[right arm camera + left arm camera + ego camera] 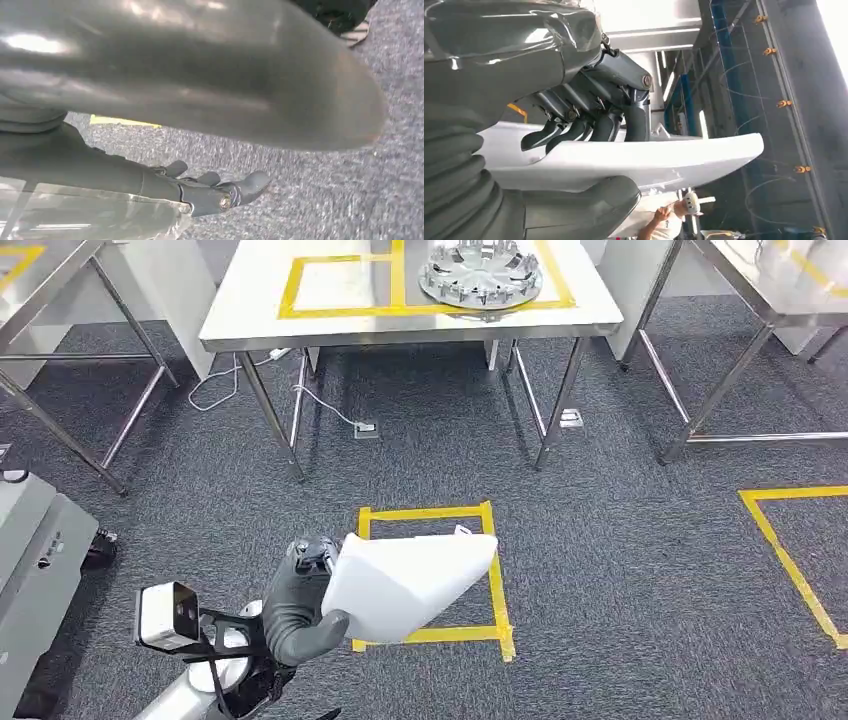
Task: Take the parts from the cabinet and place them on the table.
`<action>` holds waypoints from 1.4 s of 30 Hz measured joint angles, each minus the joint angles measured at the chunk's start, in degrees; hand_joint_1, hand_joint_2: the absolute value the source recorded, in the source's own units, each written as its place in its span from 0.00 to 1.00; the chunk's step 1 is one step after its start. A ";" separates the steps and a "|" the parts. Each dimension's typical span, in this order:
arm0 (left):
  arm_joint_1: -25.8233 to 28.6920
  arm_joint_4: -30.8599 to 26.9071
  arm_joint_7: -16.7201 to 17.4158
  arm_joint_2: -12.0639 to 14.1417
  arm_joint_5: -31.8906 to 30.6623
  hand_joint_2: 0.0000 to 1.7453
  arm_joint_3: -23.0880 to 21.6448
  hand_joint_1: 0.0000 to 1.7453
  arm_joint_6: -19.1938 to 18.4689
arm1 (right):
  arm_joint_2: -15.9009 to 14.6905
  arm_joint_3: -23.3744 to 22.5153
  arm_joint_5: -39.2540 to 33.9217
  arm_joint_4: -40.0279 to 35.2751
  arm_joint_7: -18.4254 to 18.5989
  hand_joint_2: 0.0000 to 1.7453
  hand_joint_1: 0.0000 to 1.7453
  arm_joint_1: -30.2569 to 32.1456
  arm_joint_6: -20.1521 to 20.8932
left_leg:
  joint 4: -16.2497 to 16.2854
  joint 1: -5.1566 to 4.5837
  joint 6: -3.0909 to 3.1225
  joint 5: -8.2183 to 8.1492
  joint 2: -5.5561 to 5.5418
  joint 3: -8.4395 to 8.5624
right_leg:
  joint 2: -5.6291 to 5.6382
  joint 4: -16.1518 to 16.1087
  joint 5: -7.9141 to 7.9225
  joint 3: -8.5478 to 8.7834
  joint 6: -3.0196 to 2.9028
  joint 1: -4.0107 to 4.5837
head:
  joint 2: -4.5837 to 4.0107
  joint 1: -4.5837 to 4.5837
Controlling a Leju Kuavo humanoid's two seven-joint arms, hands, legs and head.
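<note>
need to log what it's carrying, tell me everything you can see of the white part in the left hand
The white part is a curved, smooth panel with rounded corners, plastic by its look, matte and unmarked. The left hand grips it at one edge, thumb under one face and fingers curled over the other. It is held off the ground, tilted, above the grey carpet and a yellow tape square on the floor. Nothing else touches it.

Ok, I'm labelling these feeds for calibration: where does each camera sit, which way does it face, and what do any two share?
Head view: high on the body, facing forward and down at carpet and the steel table; left hand grips the white part.
Left wrist view: behind the left hand, looking up past the white part at the ceiling.
Right wrist view: behind the right hand, facing carpet.
Head and left wrist views share the hand and part.
</note>
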 joint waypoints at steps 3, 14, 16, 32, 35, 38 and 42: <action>-0.28 -0.11 0.02 -0.22 0.00 1.00 -0.09 1.00 0.00 | -0.11 -0.02 -0.04 0.00 -0.11 0.00 0.00 0.01 0.00 | -1.94 0.43 0.99 0.75 -0.38 1.73 | 0.81 6.78 -3.07 -3.40 -0.70 -0.01 | 0.00 0.44; 0.04 -0.11 0.28 -0.15 -0.33 1.00 -0.39 1.00 0.07 | -0.48 -0.02 -0.04 0.00 -0.13 0.00 0.00 0.04 0.02 | -0.03 -0.26 -0.37 -2.43 -2.26 2.50 | 1.32 0.54 1.74 -2.63 -0.64 0.52 | 0.00 0.44; 0.05 -0.18 0.26 -0.13 -0.35 1.00 -0.31 1.00 0.11 | -0.30 -0.02 -0.02 -0.02 -0.13 0.00 0.00 -0.14 0.02 | 0.41 -0.01 -0.90 -3.17 -2.03 2.30 | 1.33 0.35 1.58 -2.00 -1.22 -0.30 | 0.00 0.42; 0.24 -0.42 0.09 0.26 -0.88 1.00 0.04 1.00 0.13 | 0.13 -0.04 0.22 -0.02 -0.13 0.00 0.00 -0.59 0.02 | -1.90 0.46 0.67 1.35 -0.34 1.00 | 1.04 1.32 -2.46 3.44 0.29 -0.18 | 0.00 0.33; 0.18 -0.39 0.04 0.11 -0.94 1.00 -0.02 1.00 0.07 | -0.04 -0.04 0.22 -0.02 -0.13 0.00 0.00 -0.86 -0.02 | -2.14 0.18 1.63 0.52 -0.58 1.89 | 1.29 13.07 -5.59 -4.35 -0.59 0.06 | 0.00 0.44; 0.50 -0.39 0.04 0.11 -1.05 1.00 -0.04 1.00 0.04 | -0.17 -0.04 0.22 -0.02 -0.13 0.00 0.00 -0.47 -0.09 | -2.07 -0.12 1.66 -0.57 -1.35 3.05 | 1.32 15.75 -6.17 -8.86 0.13 0.11 | 0.00 0.44; 0.51 -0.37 -0.02 0.11 -1.20 1.00 -0.02 1.00 0.04 | -0.39 -0.04 0.22 -0.02 -0.13 0.00 0.00 -0.43 -0.11 | -1.08 -0.48 0.66 -2.92 -1.57 5.41 | 1.24 -0.76 3.58 -3.88 0.83 0.25 | 0.00 0.55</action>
